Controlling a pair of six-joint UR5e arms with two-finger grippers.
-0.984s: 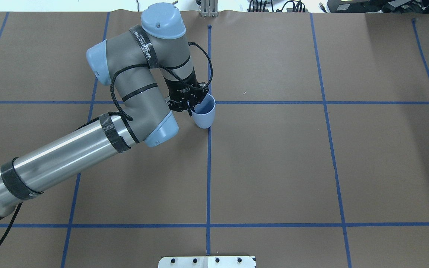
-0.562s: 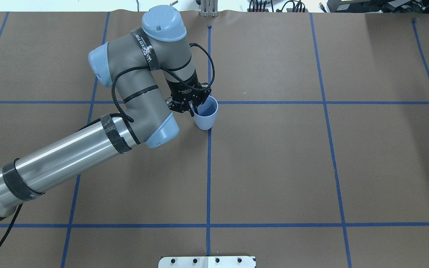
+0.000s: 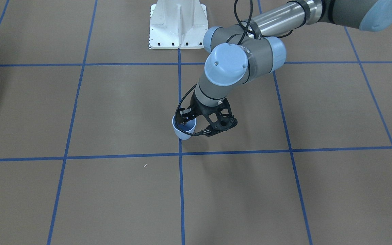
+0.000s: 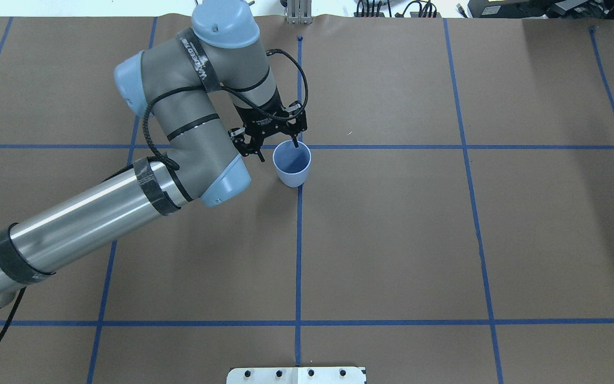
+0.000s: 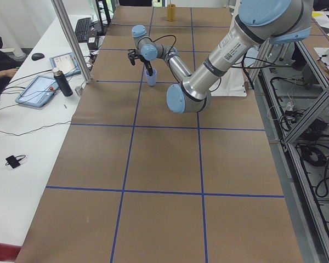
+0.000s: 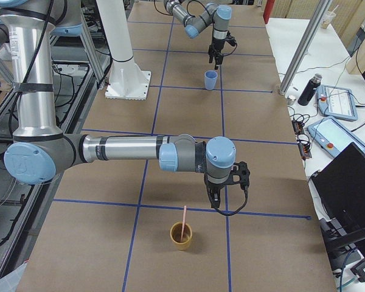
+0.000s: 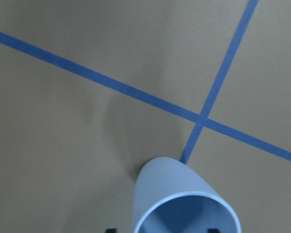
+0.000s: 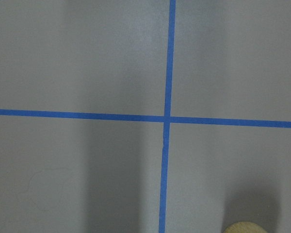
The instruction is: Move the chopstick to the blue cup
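Observation:
The blue cup (image 4: 292, 169) stands upright at a crossing of blue tape lines; it also shows in the front view (image 3: 183, 132), the right-side view (image 6: 211, 79) and the left wrist view (image 7: 184, 204). My left gripper (image 4: 279, 149) is open and empty, just above the cup's far rim, one finger on each side. The pale pink chopstick (image 6: 183, 219) stands in a tan cup (image 6: 181, 236) far down the table. My right gripper (image 6: 227, 204) hangs just beyond that cup; I cannot tell if it is open or shut.
A white mounting plate (image 3: 179, 27) sits at the robot's base. The tan cup's rim shows at the bottom of the right wrist view (image 8: 245, 227). A dark bottle (image 6: 306, 90) and tablets stand on the side bench, behind a metal post (image 6: 304, 45).
My left gripper has opened and let go of the blue cup's rim, and the wrist has lifted and drawn back a little. The cup now stands free.

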